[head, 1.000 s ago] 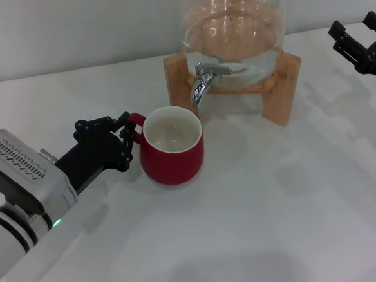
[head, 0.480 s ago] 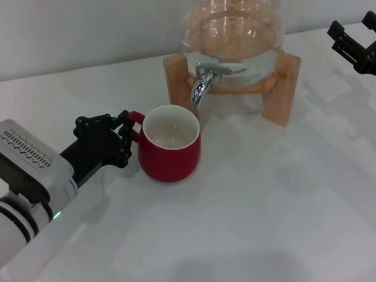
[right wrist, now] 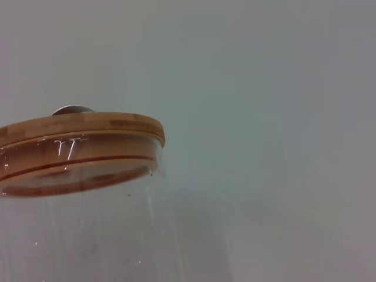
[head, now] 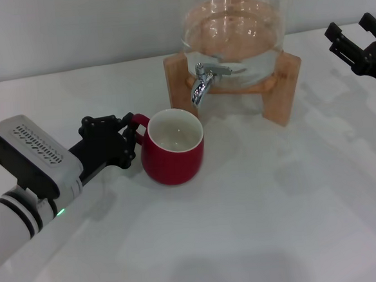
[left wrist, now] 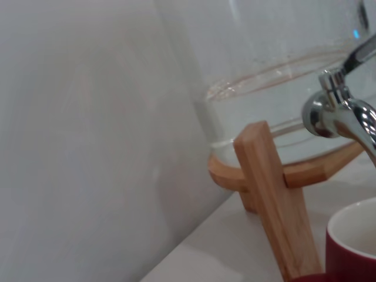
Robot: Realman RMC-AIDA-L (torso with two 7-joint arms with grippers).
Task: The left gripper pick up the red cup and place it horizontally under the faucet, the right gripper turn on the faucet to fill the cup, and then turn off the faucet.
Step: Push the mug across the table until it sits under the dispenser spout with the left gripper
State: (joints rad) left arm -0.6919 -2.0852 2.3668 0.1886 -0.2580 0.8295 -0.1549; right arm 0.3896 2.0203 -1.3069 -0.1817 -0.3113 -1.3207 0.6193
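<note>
The left gripper (head: 128, 140), pinching the handle of the red cup (head: 172, 148) upright on the table (head: 278, 225), holds it just short of the faucet (head: 204, 79), while the right gripper (head: 356, 41), fingers spread, waits well clear.

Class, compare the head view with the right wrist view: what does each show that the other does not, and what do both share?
Only the head view shows the left gripper at the red cup's handle, the faucet, the wooden stand and the right gripper off to the right. Only the right wrist view shows the jar's wooden lid. Both show the glass jar.
</note>
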